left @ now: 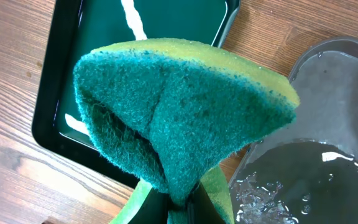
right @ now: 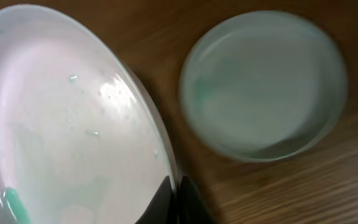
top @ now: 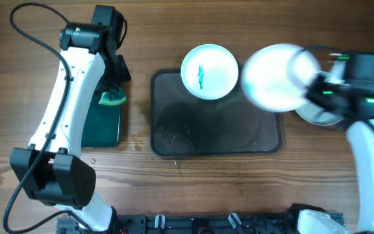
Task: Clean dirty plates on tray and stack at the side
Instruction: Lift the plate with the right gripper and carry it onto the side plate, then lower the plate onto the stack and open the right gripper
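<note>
The right gripper (right: 178, 200) has its jaws pressed together on the rim of one of the plates (right: 73, 124), pinching it at the near edge; from overhead this held plate hangs, blurred, over the far right corner of the tray (top: 219, 130); faint teal flecks and a small green patch show on its face, so it looks wiped but perhaps not spotless.

The left gripper (left: 179, 213) is clamped on a green sponge (left: 179, 106), folded up between its fingers, above the small black tray (left: 166, 25) at the left, well apart from any plate.

By my reckoning the task is somewhere past the middle; a second plate (right: 263, 87) lies on the table (top: 206, 188) just right of the tray, partly under the right arm, and shows no smear that I can make out, so it seems to be the start of the stack; the held plate seems bound for the top of it; the third plate (top: 209, 71) sits at the far edge of the tray with a clear teal streak in its middle, unwiped; that one is left to scrub and stack.
</note>
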Tool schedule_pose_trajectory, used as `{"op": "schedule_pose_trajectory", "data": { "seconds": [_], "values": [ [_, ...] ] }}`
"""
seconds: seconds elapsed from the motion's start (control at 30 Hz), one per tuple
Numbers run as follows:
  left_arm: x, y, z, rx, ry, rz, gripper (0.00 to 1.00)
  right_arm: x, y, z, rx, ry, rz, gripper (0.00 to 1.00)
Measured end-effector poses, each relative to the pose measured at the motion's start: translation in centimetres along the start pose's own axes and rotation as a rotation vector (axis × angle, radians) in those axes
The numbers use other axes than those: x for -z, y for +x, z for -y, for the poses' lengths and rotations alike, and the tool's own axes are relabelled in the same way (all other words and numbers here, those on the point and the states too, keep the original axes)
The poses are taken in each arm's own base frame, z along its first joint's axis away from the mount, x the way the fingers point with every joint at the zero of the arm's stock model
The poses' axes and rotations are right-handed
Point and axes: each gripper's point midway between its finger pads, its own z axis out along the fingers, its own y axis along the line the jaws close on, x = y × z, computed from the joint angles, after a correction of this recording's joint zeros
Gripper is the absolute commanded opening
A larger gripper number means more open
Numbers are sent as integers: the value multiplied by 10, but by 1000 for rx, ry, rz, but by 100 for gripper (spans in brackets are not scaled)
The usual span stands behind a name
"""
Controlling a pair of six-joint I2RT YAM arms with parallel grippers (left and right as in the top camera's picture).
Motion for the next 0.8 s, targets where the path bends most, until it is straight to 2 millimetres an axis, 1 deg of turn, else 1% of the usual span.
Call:
{"op": "schedule_pose_trajectory", "data": {
  "seconds": [0.03,0.07,0.1,0.2,0.23,0.27,0.4,0.47,0.5,0.53,0.6,0.63,0.67,0.7,0.77,0.8],
  "values": [
    [0,0,0,0,0,0,4,0,-7,15,-45,18,15,4],
    [0,0,0,0,0,0,4,-1,-16,37,-112,42,29,4],
    [0,0,0,0,0,0,4,-2,-22,51,-152,58,38,4],
    [0,0,0,0,0,0,4,-15,-29,84,-249,108,31,4],
    [0,0,0,0,0,0,4,-21,-29,93,-276,122,23,4],
    [0,0,0,0,0,0,4,-42,-26,118,-352,173,-13,4],
    [0,0,0,-3,0,1,4,-70,-21,132,-392,202,-60,4],
    [0,0,0,-3,0,1,4,-85,-12,138,-415,226,-102,5],
    [0,0,0,-3,0,1,4,-93,-6,142,-428,237,-126,6],
    [0,0,0,-3,0,1,4,-97,-3,144,-437,244,-141,10],
    [0,0,0,-3,1,1,4,-107,3,147,-455,254,-167,21],
    [0,0,0,-3,1,1,4,-108,4,147,-457,252,-171,27],
    [0,0,0,-3,0,1,4,-109,4,146,-466,248,-172,38],
    [0,0,0,-3,0,1,4,-109,4,144,-464,238,-175,46],
    [0,0,0,-3,0,1,4,-109,4,140,-471,215,-182,53],
    [0,0,0,-3,0,1,4,-108,4,136,-474,199,-192,54]
  ]
}}
